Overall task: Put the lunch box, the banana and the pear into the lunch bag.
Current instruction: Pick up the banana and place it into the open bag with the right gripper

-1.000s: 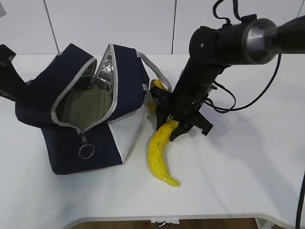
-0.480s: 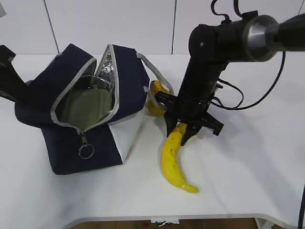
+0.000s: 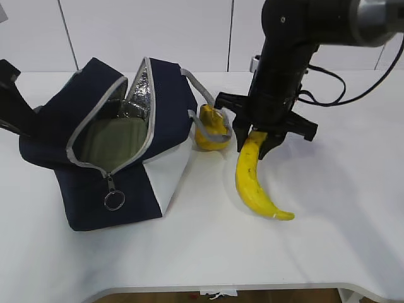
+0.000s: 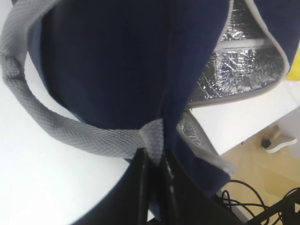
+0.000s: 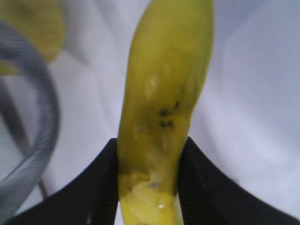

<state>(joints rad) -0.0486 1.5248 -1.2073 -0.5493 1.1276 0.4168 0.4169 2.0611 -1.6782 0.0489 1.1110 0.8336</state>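
Observation:
The navy lunch bag (image 3: 95, 151) stands open at the left of the table. The lunch box's sage-green lid (image 3: 117, 144) shows inside it. The pear (image 3: 208, 131) lies just right of the bag, behind a grey strap. My right gripper (image 3: 255, 140) is shut on the upper end of the banana (image 3: 252, 180), which hangs down with its lower tip close to the table. In the right wrist view the banana (image 5: 164, 93) sits between both fingers of the gripper (image 5: 150, 183). My left gripper (image 4: 154, 161) is shut on the bag's grey strap (image 4: 70, 129) at the bag's left side.
The silver foil lining (image 4: 239, 70) shows in the bag's mouth. The zipper's ring pull (image 3: 114, 200) hangs at the bag's front. A strap loop (image 5: 28, 140) lies left of the banana. The table's front edge (image 3: 221, 287) is near. Cables trail behind the right arm.
My right gripper has lifted the banana up and to the right, away from the bag. The banana's lower tip has swung right. The bag and left gripper have not moved.

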